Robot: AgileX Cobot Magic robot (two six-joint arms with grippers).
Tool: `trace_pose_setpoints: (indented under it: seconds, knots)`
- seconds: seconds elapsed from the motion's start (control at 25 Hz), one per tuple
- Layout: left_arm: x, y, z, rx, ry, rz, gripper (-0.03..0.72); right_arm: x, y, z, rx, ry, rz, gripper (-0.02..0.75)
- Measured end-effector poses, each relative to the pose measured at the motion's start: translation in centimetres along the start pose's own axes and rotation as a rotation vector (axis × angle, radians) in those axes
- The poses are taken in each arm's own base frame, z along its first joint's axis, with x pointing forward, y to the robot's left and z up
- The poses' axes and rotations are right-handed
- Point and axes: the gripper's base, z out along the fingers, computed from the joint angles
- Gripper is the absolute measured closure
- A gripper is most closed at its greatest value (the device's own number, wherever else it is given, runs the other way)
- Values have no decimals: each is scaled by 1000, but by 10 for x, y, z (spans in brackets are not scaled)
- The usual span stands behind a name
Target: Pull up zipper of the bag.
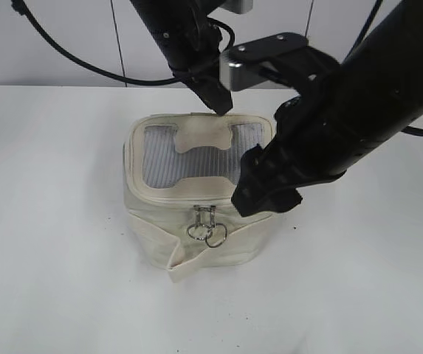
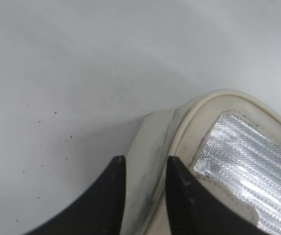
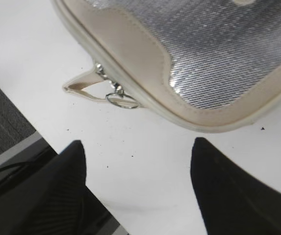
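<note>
The cream-white bag (image 1: 152, 199) stands mid-table, its grey mesh top (image 1: 163, 162) facing up. The zipper (image 1: 174, 198) runs round the lid rim. Its two silver ring pulls (image 1: 207, 228) hang together at the front middle, above the fabric flap (image 1: 196, 262). My left gripper (image 1: 221, 102) sits at the bag's back rim. In the left wrist view its fingers (image 2: 145, 164) are parted at the cream rim wall (image 2: 152, 137). My right gripper (image 1: 266, 203) hovers over the bag's front right corner, open and empty. In the right wrist view (image 3: 138, 144) the pulls (image 3: 122, 100) lie ahead of it.
The white table (image 1: 49, 221) lies all round the bag. A wall stands behind it. Black cables hang at the upper left (image 1: 71, 63). A silver and black bracket on an arm (image 1: 263, 59) hangs above the bag's back right. A dark floor edge (image 3: 3, 122) shows in the right wrist view.
</note>
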Motion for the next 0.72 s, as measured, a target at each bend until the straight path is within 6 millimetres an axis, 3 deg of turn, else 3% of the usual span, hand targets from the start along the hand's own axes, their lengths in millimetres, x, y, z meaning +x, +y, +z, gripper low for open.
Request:
trace_pose_setpoints:
  seconds: [0.12,0.32,0.6,0.72]
  knots:
    - [-2,-1,-20,-37,-25,-15,429,0,-20,-7,34,-17,97,214]
    - [0,1,-55,-143,-54,-91,413,7,-61,-23,98,-34,249,214]
    - [8,3,-125,-352,-133,-205,412,30,-121,-44,190,-20,461,216]
    - [22,6,-157,-406,-174,-276,412,40,-140,-51,235,-7,533,216]
